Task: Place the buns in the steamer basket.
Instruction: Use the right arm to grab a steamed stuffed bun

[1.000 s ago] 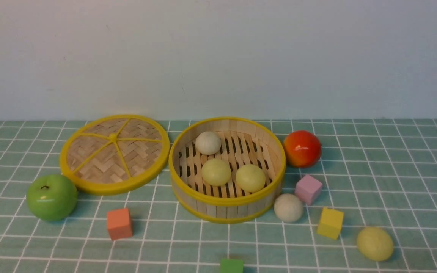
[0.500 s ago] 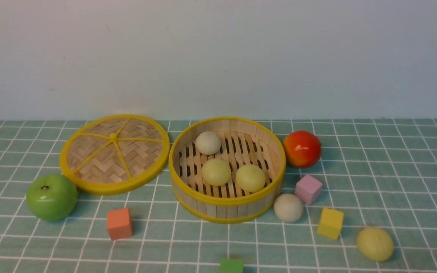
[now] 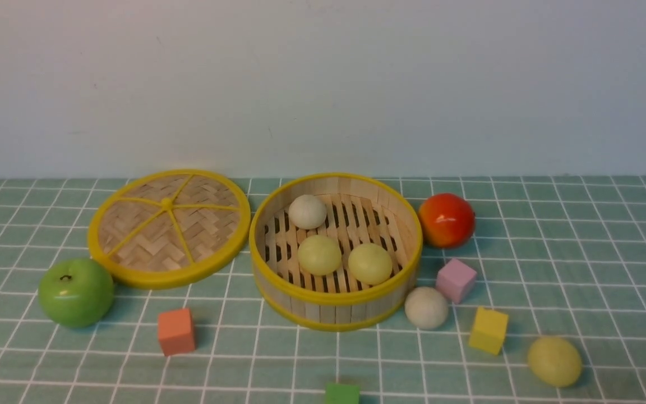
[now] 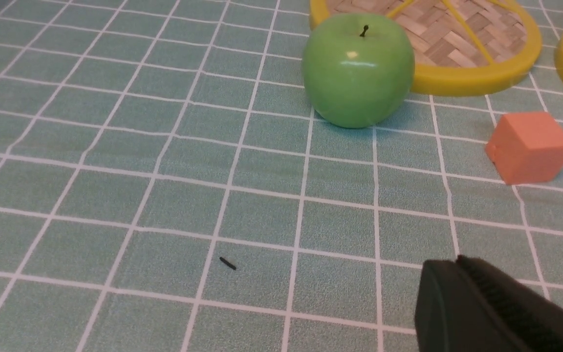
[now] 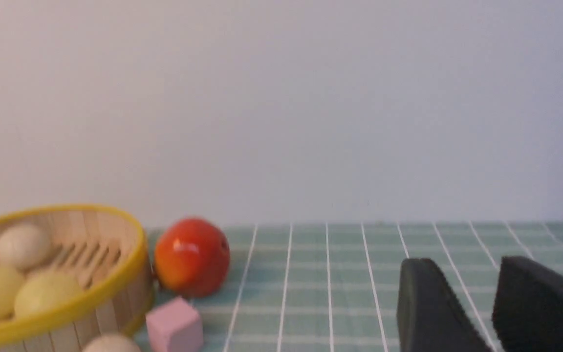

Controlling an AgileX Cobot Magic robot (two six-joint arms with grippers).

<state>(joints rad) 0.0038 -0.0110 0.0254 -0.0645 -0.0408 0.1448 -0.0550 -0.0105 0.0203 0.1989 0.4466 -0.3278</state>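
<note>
Neither arm shows from the front; only the fingertips appear, each in its own wrist view. The left jaws sit pressed together above bare bench [image 3: 581,252], with nothing between them. The right jaws stand parted with an empty gap, clear of every object; that view is blurred. A green cube [image 3: 342,394] is cut off at the front view's lower edge. A small dark speck [image 4: 227,263] on the bench cannot be identified.

The steamer basket [image 3: 328,311] stands upright mid-bench: pale slatted floor, pale wood wall, yellow rims. Its woven lid [image 3: 169,227] lies flat just to the left; contact between the two cannot be confirmed.

Three buns are inside. An off-white bun [image 3: 307,211] rests toward the far wall. Two yellow-green buns [image 3: 319,254] lie side by side nearer the front.

Two remain on the bench. A second off-white bun [image 3: 425,307] lies just beside the basket's front-right wall, near a pink cube [image 3: 456,279]. The last yellow-green bun [image 3: 554,361] lies further right, beyond a yellow cube [image 3: 488,330].

Also on the bench are a green apple [image 3: 76,292], an orange cube [image 3: 176,331] and a red-orange fruit [image 3: 446,220].
</note>
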